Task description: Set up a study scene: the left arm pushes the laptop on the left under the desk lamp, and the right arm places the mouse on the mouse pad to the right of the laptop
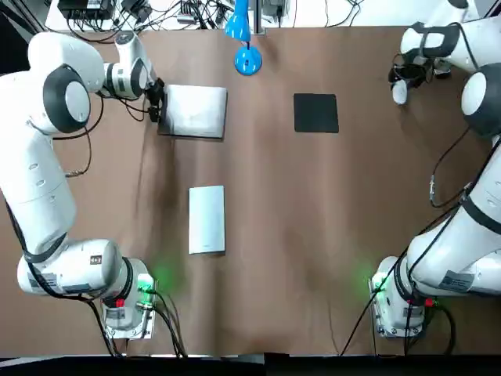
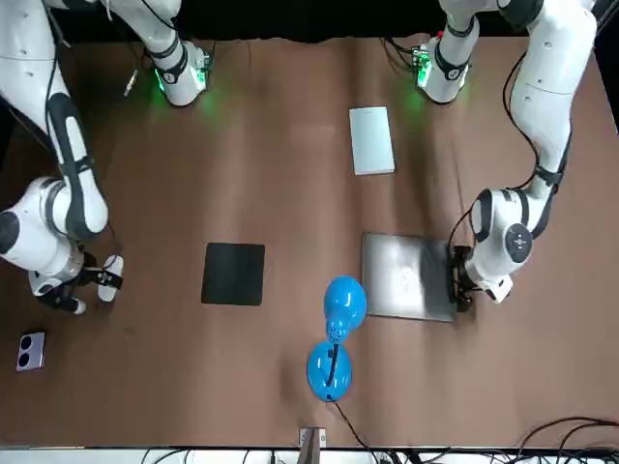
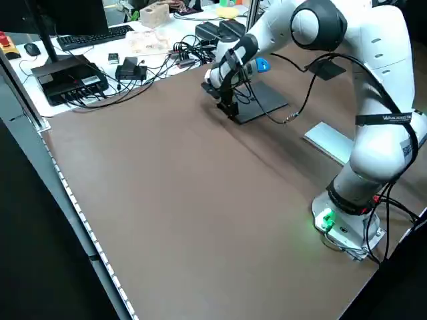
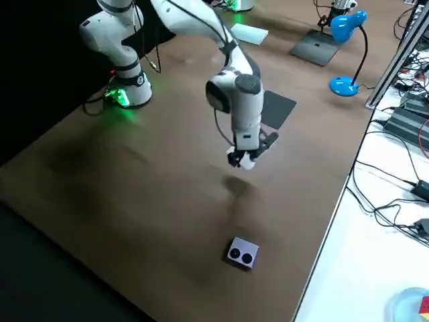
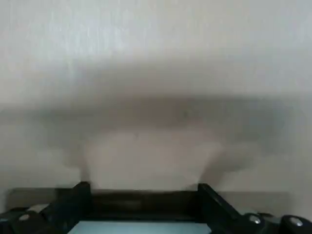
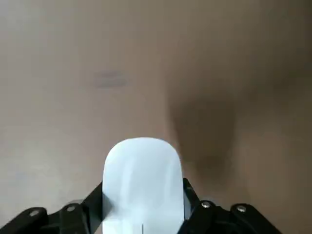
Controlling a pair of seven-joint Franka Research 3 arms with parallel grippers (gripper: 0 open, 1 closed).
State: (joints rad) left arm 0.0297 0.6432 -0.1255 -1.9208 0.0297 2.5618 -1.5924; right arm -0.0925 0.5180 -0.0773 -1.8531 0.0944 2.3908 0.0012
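Note:
The grey closed laptop point(image 1: 193, 111) lies at the far left of the table, left of the blue desk lamp point(image 1: 247, 59). My left gripper point(image 1: 154, 103) presses against the laptop's left edge point(image 2: 453, 280); in the left wrist view its fingers point(image 5: 80, 194) stand apart, open. The black mouse pad point(image 1: 315, 112) lies to the right of the lamp. Far to the right, my right gripper point(image 1: 401, 84) is shut on the white mouse point(image 6: 142, 175) and holds it a little above the table point(image 4: 248, 158), well away from the pad point(image 2: 233, 274).
A white flat book-like object point(image 1: 207, 219) lies mid-table nearer the arm bases. A small grey box point(image 2: 31, 351) sits near the far right corner. Cables and gear lie beyond the table's far edge point(image 1: 156, 12).

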